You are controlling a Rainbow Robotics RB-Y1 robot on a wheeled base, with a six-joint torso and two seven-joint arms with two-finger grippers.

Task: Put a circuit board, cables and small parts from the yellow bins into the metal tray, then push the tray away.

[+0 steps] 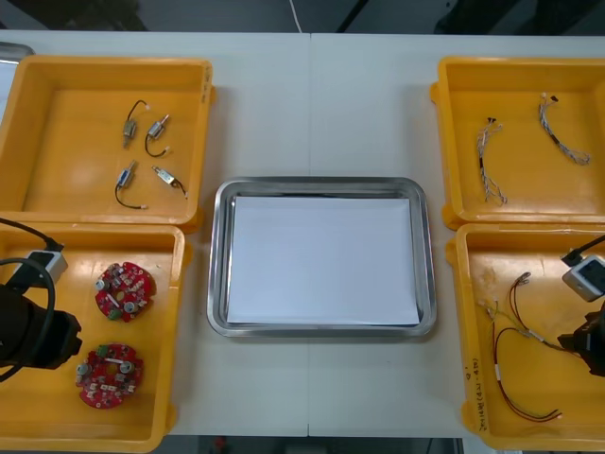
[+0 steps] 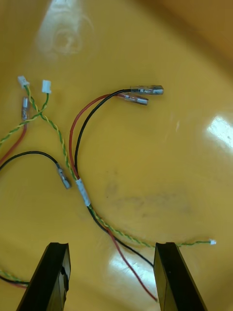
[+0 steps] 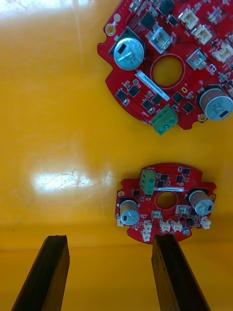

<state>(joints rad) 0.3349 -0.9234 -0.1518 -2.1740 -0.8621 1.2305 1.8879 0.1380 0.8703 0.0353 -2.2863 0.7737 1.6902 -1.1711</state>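
Two round red circuit boards point(image 1: 124, 290) point(image 1: 110, 375) lie in the near left yellow bin point(image 1: 57, 421). My left arm point(image 1: 33, 326) hangs over that bin's left side. In the left wrist view my left gripper point(image 3: 109, 243) is open above the bin floor, with one board point(image 3: 165, 201) just beyond its fingertips and the other board point(image 3: 165, 63) farther off. My right arm point(image 1: 591, 331) is over the near right bin point(image 1: 473, 284). My right gripper point(image 2: 111, 248) is open, and red, black and yellow-green cables point(image 2: 80, 187) run between its fingers. The metal tray point(image 1: 219, 255) is white inside.
The far left bin point(image 1: 57, 71) holds several small metal parts point(image 1: 146, 151) with black leads. The far right bin point(image 1: 454, 142) holds twisted cables point(image 1: 492, 161). Bare table surrounds the tray on its near and far sides.
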